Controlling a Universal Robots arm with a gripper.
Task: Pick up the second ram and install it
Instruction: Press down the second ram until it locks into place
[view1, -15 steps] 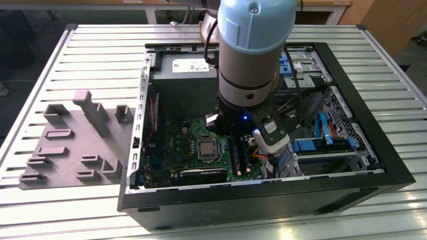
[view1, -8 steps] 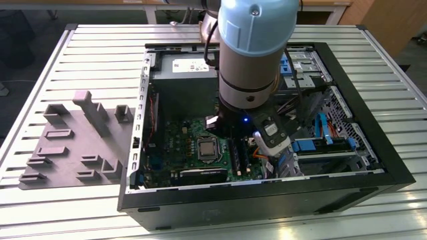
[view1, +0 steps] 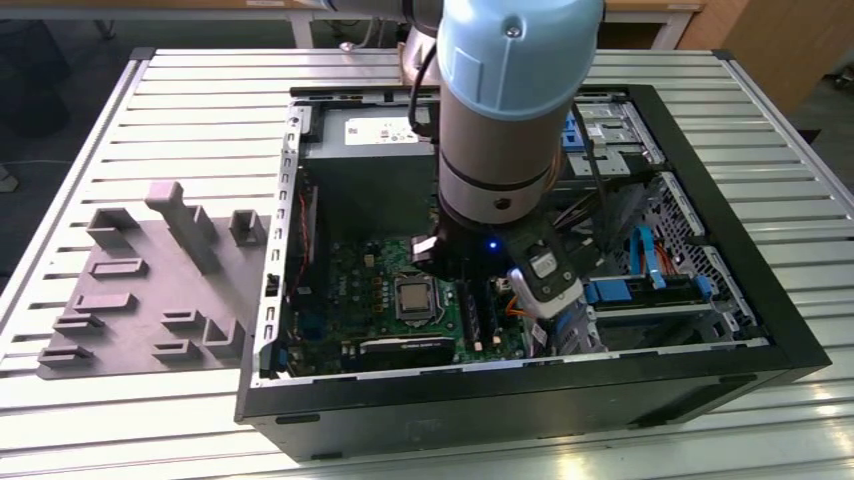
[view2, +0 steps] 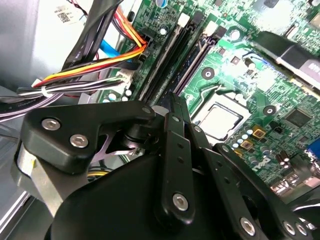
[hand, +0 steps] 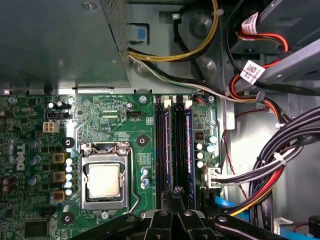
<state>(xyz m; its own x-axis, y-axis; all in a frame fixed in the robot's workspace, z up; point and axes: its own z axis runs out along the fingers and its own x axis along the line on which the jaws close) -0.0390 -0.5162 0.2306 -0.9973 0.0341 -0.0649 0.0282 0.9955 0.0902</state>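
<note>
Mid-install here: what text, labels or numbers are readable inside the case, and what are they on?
White tag on the red cables: print too small to read.
White sticker on the grey power supply box: blurred, unreadable.
White lettering on the green motherboard: too tiny to read.
Nothing here reads clearly enough to quote.

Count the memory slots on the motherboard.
4 in the first wrist view: one pair beside the processor socket, one pair towards the cables. The tool covers their near ends, so details may be hidden.
</note>
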